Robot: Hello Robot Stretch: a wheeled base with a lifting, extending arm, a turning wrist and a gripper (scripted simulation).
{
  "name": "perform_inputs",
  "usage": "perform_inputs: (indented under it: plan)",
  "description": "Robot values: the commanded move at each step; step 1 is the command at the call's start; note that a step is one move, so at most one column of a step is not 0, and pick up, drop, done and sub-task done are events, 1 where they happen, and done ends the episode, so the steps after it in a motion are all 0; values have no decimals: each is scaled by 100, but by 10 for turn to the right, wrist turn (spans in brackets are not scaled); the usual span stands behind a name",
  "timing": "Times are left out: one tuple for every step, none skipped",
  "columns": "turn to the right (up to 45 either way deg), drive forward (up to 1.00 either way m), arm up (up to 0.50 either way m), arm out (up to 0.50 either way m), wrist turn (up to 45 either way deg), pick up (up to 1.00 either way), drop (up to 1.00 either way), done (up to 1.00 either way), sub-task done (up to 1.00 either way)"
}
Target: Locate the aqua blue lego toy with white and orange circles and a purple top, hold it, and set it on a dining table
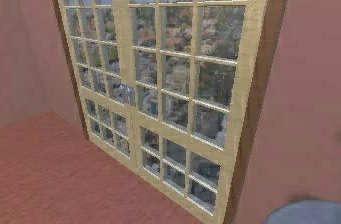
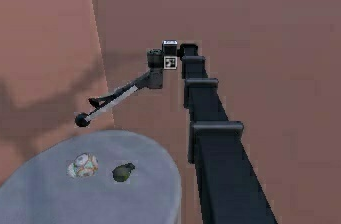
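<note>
Toward the far edge of the round table lies a white-and-orange blob, probably the lego toy, beside a dark green thing, while the gripper, holding nothing, its spread impossible to tell, seems poised to descend for it.

The window frame is pale wood, smooth, with a soft sheen; its panes are glossy glass. The floor is reddish planking, satin rather than shiny. The walls are flat, matt pink. The arm and the tool are dark and matt. The desk is smooth grey-blue with a faint gloss, stone or glass, hard to tell here. The white-and-orange lump is smooth; the dark green lump is duller.
</note>
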Motion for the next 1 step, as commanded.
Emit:
perform_inputs:
  plan:
    - [0,0,0,-10,0,0,0,0,0]
